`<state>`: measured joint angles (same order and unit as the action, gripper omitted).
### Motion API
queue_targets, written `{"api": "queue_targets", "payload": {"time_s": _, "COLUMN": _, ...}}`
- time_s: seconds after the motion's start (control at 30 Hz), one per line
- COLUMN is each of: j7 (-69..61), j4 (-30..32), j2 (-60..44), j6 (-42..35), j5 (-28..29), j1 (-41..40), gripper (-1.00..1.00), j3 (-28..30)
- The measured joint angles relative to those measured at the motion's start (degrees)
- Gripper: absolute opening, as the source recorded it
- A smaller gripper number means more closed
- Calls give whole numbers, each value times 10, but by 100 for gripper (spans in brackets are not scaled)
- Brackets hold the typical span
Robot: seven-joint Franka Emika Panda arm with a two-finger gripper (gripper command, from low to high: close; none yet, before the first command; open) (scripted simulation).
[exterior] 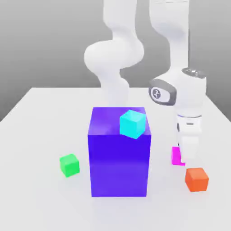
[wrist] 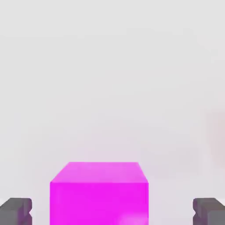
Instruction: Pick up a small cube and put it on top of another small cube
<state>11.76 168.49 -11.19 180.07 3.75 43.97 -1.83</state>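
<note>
Jaws spread wide, the gripper (wrist: 112,211) is straddling the magenta cube (wrist: 99,193); closing off-centre risks nudging it aside.

You have room on both sides of the pink cube (wrist: 99,193); the big purple block (exterior: 119,153) blocks the green cube (exterior: 69,164).

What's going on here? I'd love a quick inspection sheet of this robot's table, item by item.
Surface: white table, flat.
Job's things: magenta cube on the table between the open fingers; green cube on the table, at the exterior view's left of the purple block.
Clutter: big purple block with cyan cube on top; orange cube.
Grippers: gripper open, lowered around the magenta cube.
Cables: nothing seen.
Surroundings: plain grey backdrop.
</note>
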Motion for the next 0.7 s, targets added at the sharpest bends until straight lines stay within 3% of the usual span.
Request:
{"api": "queue_targets", "payload": {"time_s": 0.07, "j7": 3, "j4": -1, "j2": -21, "j6": 18, "j5": 0, "j1": 18, "gripper": 0, "j3": 15}}
{"api": "queue_targets", "payload": {"time_s": 0.1, "j7": 5, "j4": -1, "j2": -29, "j6": 24, "j5": -1, "j1": 25, "gripper": -100, "j3": 21}}
{"api": "queue_targets", "payload": {"time_s": 0.43, "j7": 2, "j4": 0, "j2": -4, "j6": 3, "j5": 2, "j1": 5, "gripper": -100, "j3": 5}}
{"api": "queue_targets", "payload": {"time_s": 0.7, "j7": -37, "j4": 12, "j2": 81, "j6": -69, "j5": -48, "j1": -38, "gripper": -100, "j3": -51}}
